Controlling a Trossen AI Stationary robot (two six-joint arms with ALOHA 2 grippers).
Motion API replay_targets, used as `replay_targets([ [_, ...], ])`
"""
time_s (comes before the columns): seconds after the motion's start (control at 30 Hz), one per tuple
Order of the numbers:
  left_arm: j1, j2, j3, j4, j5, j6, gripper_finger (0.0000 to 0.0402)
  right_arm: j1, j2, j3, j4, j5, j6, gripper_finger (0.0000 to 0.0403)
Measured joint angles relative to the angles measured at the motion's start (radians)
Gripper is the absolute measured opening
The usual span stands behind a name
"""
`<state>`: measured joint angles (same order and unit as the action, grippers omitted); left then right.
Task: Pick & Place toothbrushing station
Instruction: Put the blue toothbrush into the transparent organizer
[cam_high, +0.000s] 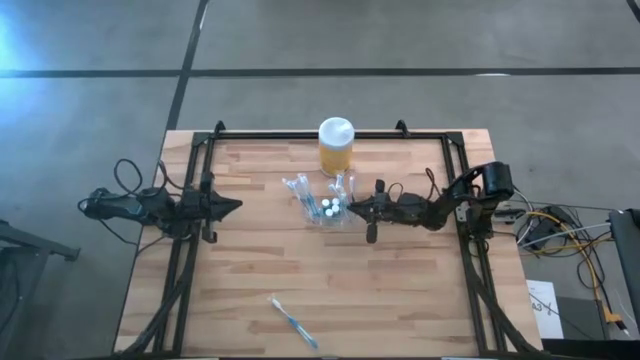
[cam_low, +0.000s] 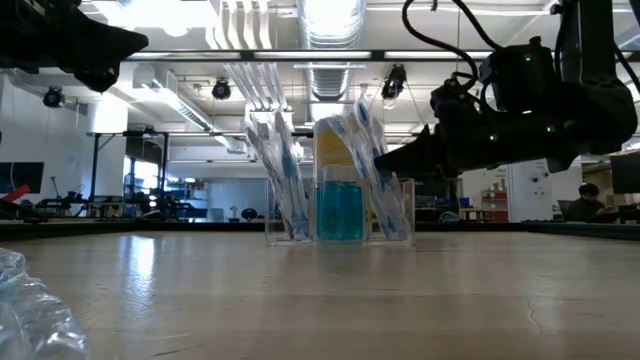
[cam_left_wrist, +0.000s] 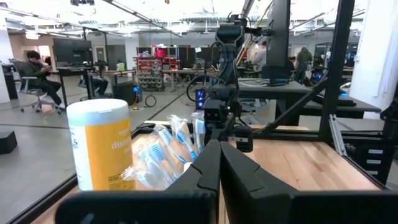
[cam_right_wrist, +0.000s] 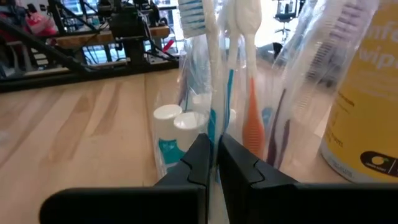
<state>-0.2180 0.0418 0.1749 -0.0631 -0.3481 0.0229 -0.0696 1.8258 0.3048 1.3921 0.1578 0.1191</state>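
Right gripper (cam_high: 352, 208): jaws shut at the toothbrushing station (cam_high: 325, 203), reaching in from the right
Left gripper (cam_high: 232, 207): jaws shut and empty, waiting near the table's left side, well apart from the station
Toothbrushing station: clear holder at table centre, upright, holding wrapped toothbrushes (cam_right_wrist: 214, 68) and small white-capped tubes (cam_right_wrist: 177, 127)
Yellow jar (cam_high: 335, 146): white lid, just behind the station
Loose toothbrush (cam_high: 293, 322): near the table's front edge
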Motion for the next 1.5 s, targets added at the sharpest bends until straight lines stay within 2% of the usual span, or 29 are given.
replay_targets([
  [0.2, 0.0, 0.0, 0.0, 0.001, -0.003, -0.008, 0.0007, -0.001, -0.015, 0.005, -0.013, 0.007, 0.068, 0.0024],
  [0.4, 0.0, 0.0, 0.0, 0.002, -0.01, -0.029, 0.0007, -0.001, -0.046, -0.001, -0.021, 0.027, 0.126, 0.0095],
  [0.53, 0.0, 0.0, 0.0, 0.002, 0.004, -0.032, 0.0007, -0.001, -0.092, 0.001, -0.114, 0.055, 0.17, 0.0142],
  [0.7, 0.0, 0.0, 0.0, 0.002, 0.011, -0.032, 0.0007, -0.001, -0.21, 0.002, -0.266, 0.055, 0.199, 0.0178],
  [0.87, 0.0, 0.0, 0.009, 0.003, 0.014, -0.022, 0.0007, 0.016, -0.406, 0.012, -0.432, 0.054, 0.145, 0.0189],
  [1.0, 0.0, 0.0, 0.012, 0.003, 0.014, -0.047, 0.0007, 0.065, -0.562, 0.079, -0.623, 0.061, 0.059, 0.0187],
  [1.07, 0.0, 0.0, 0.012, 0.002, 0.018, -0.086, 0.0007, 0.101, -0.611, 0.141, -0.768, 0.101, 0.045, 0.0184],
  [1.13, 0.0, 0.0, 0.012, -0.003, 0.041, -0.106, 0.0007, 0.137, -0.637, 0.219, -0.955, 0.136, 0.047, 0.0175],
  [1.23, -0.001, 0.0, 0.013, -0.025, 0.06, -0.109, 0.0007, 0.176, -0.637, 0.336, -1.197, 0.127, 0.041, 0.0149],
  [1.33, 0.0, 0.001, 0.031, -0.08, 0.056, -0.119, 0.0007, 0.22, -0.608, 0.406, -1.235, 0.088, 0.016, 0.0107],
  [1.4, 0.0, 0.001, 0.062, -0.134, 0.027, -0.128, 0.0007, 0.242, -0.576, 0.444, -1.205, 0.038, 0.01, 0.0074],
  [1.5, 0.0, 0.0, 0.106, -0.204, -0.02, -0.142, 0.0007, 0.27, -0.513, 0.499, -1.208, 0.024, 0.038, 0.0025],
])
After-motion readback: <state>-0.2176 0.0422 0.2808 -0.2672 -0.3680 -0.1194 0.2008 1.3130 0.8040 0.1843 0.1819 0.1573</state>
